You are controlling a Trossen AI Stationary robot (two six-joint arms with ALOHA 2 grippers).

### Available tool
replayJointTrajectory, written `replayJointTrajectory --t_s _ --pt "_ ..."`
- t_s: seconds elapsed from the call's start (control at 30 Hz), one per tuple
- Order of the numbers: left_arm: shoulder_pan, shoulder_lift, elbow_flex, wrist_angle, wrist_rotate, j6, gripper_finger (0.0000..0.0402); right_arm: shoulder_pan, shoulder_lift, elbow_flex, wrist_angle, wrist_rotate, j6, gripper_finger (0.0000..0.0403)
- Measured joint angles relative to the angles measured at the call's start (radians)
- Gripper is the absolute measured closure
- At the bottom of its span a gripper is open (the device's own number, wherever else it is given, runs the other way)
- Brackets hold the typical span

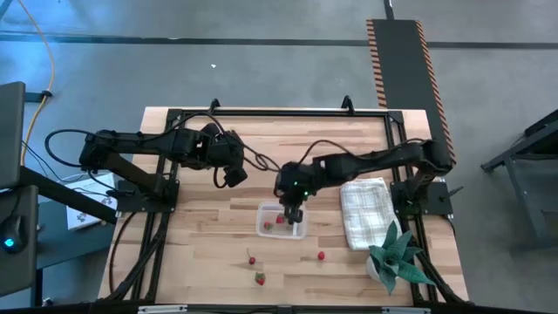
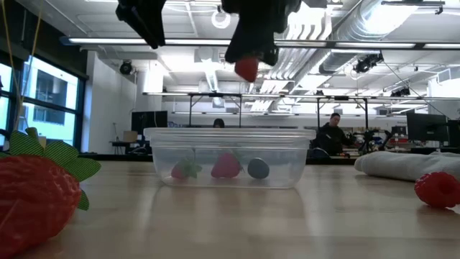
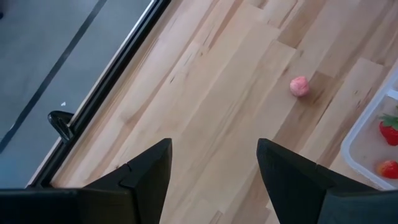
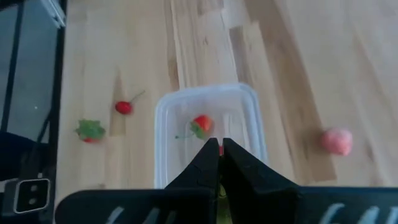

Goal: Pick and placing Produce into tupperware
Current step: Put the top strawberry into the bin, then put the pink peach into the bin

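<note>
Tupperware point(image 1: 282, 220) set mid-desk, right tool point(image 2: 248, 66) held above it clamped on a red strawberry point(image 2: 246, 69), seen only low, left tool point(image 3: 211, 165) parted, far left.

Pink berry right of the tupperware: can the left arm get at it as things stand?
Probably yes, directly. The right gripper hangs over the tupperware, not between the left gripper and the pink berry. It wouldn't have to go around.
</note>
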Motion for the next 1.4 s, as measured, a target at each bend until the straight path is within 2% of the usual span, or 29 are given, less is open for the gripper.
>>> replayJointTrajectory --t_s 0.33,0.63,1.07,1.27,1.4 --pt "0.000 0.000 0.000 0.001 0.005 0.034 0.0176 0.066 0.133 -0.001 0.039 -0.003 0.084 0.0403" --pt "0.000 0.000 0.000 0.000 0.009 0.044 0.0176 0.080 0.163 -0.001 0.030 0.006 0.066 0.0396" --pt "0.000 0.000 0.000 0.001 0.012 0.044 0.0176 0.071 0.159 0.007 -0.019 0.010 0.066 0.0280" --pt "0.000 0.008 -0.007 0.085 0.013 0.049 0.0176 0.054 0.102 0.063 -0.163 0.146 0.058 0.0265" --pt "0.001 0.020 -0.053 0.215 0.071 0.058 0.0176 0.039 0.022 0.097 -0.318 0.271 0.084 0.0265"
